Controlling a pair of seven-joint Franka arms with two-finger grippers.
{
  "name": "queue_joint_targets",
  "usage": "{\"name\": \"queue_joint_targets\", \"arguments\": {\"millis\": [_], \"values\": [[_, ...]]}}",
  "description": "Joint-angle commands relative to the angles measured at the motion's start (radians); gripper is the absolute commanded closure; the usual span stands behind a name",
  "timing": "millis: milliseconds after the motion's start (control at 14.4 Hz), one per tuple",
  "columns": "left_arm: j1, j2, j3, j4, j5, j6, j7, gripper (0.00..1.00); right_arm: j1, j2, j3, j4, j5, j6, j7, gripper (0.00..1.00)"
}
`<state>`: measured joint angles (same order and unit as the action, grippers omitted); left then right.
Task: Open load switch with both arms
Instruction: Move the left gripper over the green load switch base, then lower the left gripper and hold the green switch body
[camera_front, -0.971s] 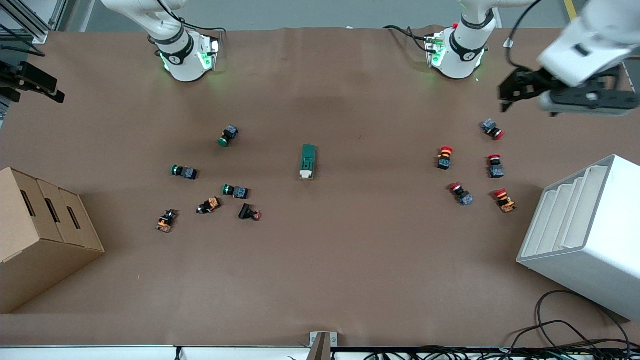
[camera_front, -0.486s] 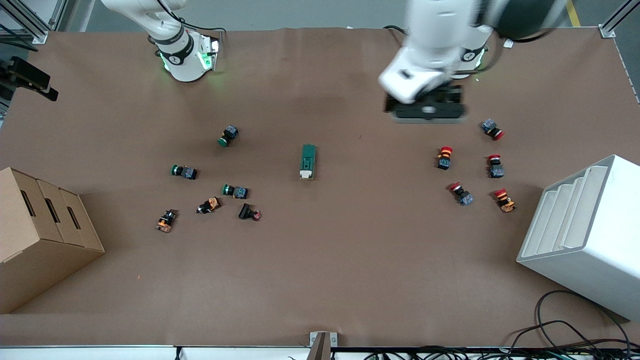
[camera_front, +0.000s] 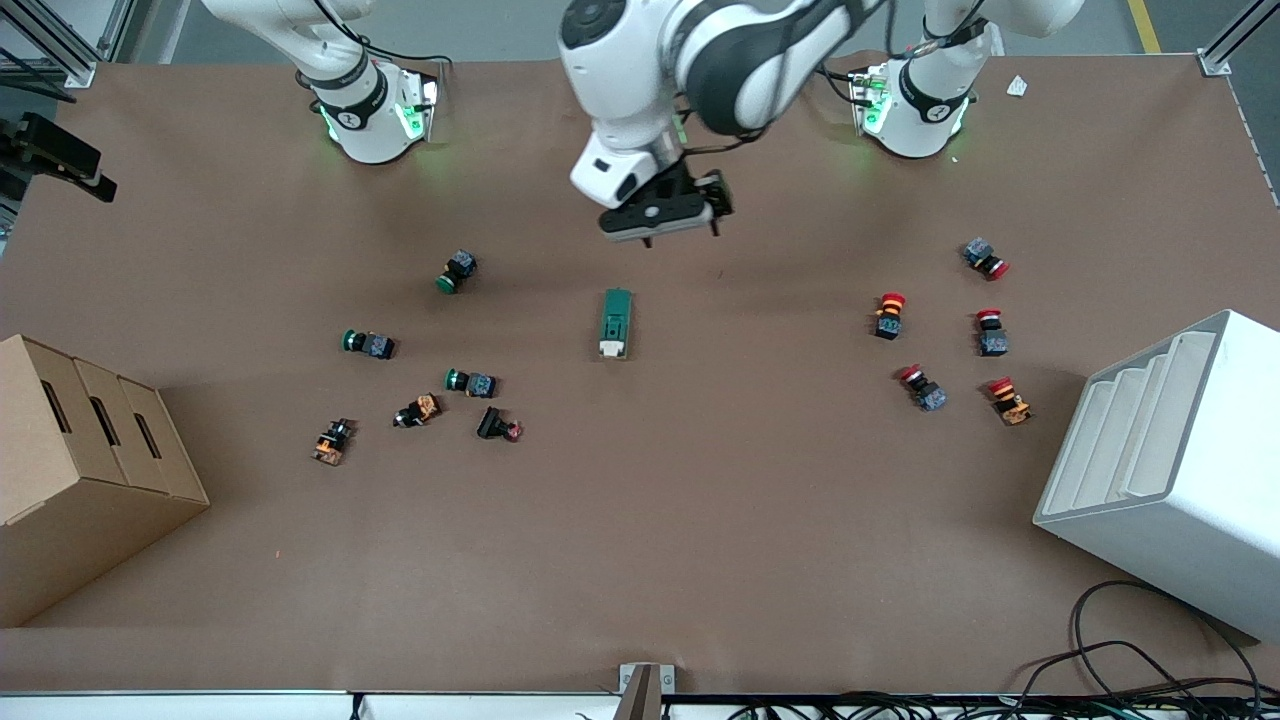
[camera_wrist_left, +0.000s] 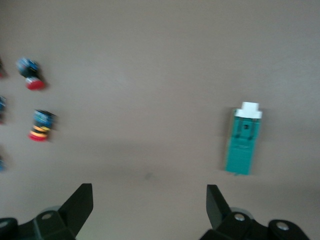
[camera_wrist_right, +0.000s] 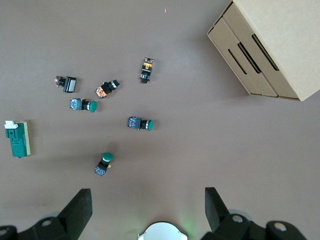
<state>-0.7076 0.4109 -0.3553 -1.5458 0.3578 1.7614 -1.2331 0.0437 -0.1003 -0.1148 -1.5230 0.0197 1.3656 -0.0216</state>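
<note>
The load switch (camera_front: 616, 323) is a dark green block with a white lever end, lying in the middle of the table; it also shows as load switch (camera_wrist_left: 243, 145) and load switch (camera_wrist_right: 17, 138). The left arm reaches in from its base (camera_front: 915, 105). My left gripper (camera_front: 660, 215) hangs open over bare table just base-ward of the switch. In the left wrist view the left gripper (camera_wrist_left: 150, 189) has nothing between its fingers, and the switch lies off to one side. My right gripper (camera_wrist_right: 147, 195) is open and empty, high over its own base (camera_wrist_right: 162, 232).
Green-capped push buttons (camera_front: 459, 271) and orange ones (camera_front: 333, 441) are scattered toward the right arm's end. Red-capped buttons (camera_front: 888, 315) cluster toward the left arm's end. A cardboard box (camera_front: 90, 470) and a white stepped bin (camera_front: 1170, 470) stand at the table's two ends.
The left arm has swung from the left arm's end of the table to the middle, bringing its gripper close to the load switch. The switch and buttons have not moved.
</note>
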Motion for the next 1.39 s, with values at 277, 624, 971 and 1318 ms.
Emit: {"name": "queue_joint_targets", "arguments": {"millis": [277, 624, 971, 1318], "values": [[-0.136, 0.201, 0.002, -0.028, 0.321, 0.214, -0.509, 0.00, -0.008, -0.002, 0.001, -0.002, -0.006, 0.004, -0.006, 0.00], [-0.159, 0.238, 0.001, -0.122, 0.571, 0.343, -0.652, 0.00, -0.007, 0.102, 0.003, 0.015, -0.015, -0.002, -0.008, 0.00], [-0.161, 0.250, 0.001, -0.244, 0.843, 0.431, -0.895, 0.00, -0.016, 0.182, -0.002, 0.023, -0.018, 0.004, -0.038, 0.00], [-0.165, 0.287, 0.001, -0.303, 1.102, 0.457, -1.091, 0.01, 0.025, 0.218, 0.018, 0.014, 0.011, 0.023, 0.205, 0.00]]}}
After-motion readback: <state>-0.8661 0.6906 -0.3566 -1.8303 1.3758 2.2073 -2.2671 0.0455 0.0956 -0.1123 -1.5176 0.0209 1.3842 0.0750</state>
